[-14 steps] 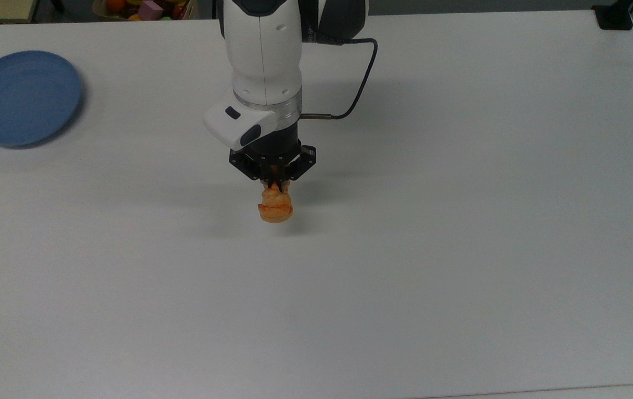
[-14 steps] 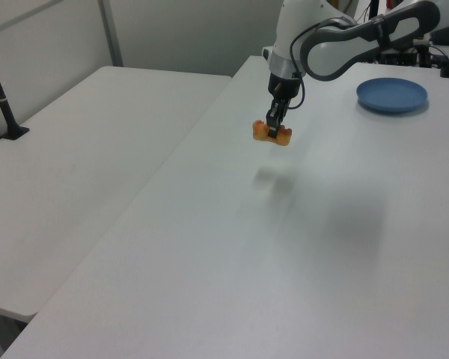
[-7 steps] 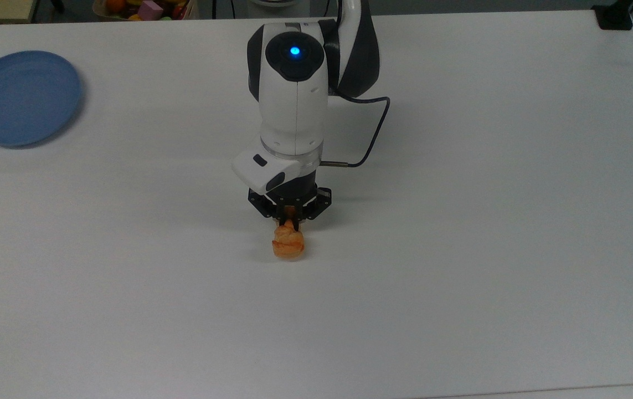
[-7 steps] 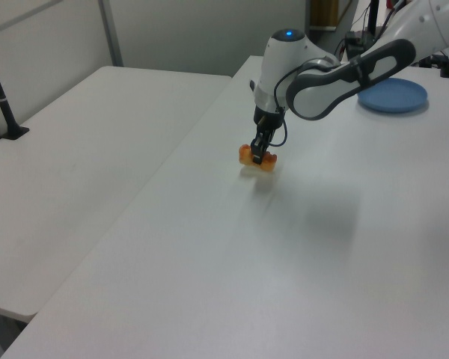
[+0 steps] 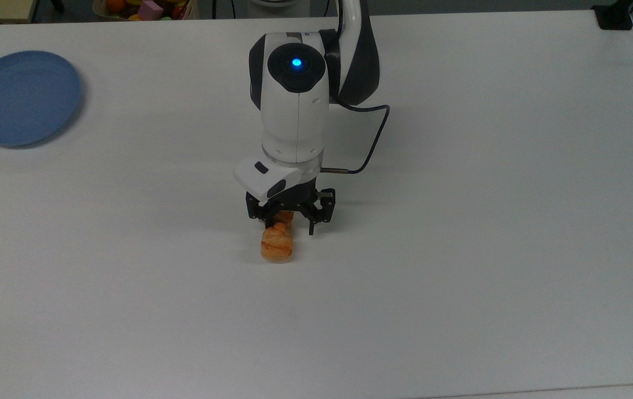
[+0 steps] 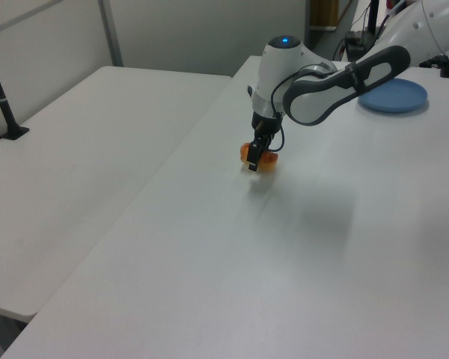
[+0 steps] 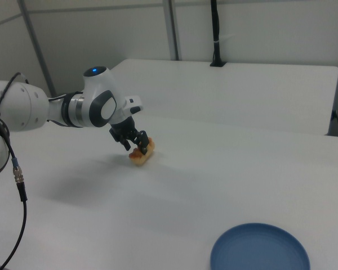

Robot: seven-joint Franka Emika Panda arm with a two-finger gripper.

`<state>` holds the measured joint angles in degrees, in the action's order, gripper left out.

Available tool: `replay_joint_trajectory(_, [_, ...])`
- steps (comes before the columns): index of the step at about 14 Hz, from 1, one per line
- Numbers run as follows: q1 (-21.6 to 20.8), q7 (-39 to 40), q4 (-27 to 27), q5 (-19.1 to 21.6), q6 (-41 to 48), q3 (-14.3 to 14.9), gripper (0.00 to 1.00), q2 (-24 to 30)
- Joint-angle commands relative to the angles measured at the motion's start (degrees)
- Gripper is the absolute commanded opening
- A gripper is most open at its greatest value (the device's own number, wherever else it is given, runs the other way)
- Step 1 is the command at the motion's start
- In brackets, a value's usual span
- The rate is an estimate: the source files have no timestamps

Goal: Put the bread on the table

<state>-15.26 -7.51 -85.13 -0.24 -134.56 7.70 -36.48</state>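
Top view shows the gripper (image 5: 288,226) spread open astride the bread (image 5: 276,245), which lies on the table (image 5: 488,221), well apart from the blue plate (image 5: 20,97). It looks light, stiff, glossy; best pinched across its narrow middle.

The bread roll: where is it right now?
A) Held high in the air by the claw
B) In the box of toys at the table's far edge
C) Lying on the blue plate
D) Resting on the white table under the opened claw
D: the bread roll lies on the white table with the claw spread open just above it, far from the blue plate.
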Motion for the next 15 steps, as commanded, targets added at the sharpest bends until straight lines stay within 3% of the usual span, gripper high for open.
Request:
replay_joint_trajectory(1, [-0.56,-1.46,0.32,-1.16,-0.44,0.47,0.98,-0.17])
replay_joint_trajectory(6, [-0.47,-1.28,0.23,-1.51,0.0,0.47,1.0,1.4])
replay_joint_trajectory(10, [1.9,-1.46,-5.21,-3.27,8.76,0.47,1.0,12.9])
replay_joint_trajectory(12, [4.0,-1.46,-6.52,-3.18,20.51,0.47,1.0,19.31])
replay_joint_trajectory(15, [6.56,-0.15,-14.08,-3.09,26.35,0.39,1.0,29.78])
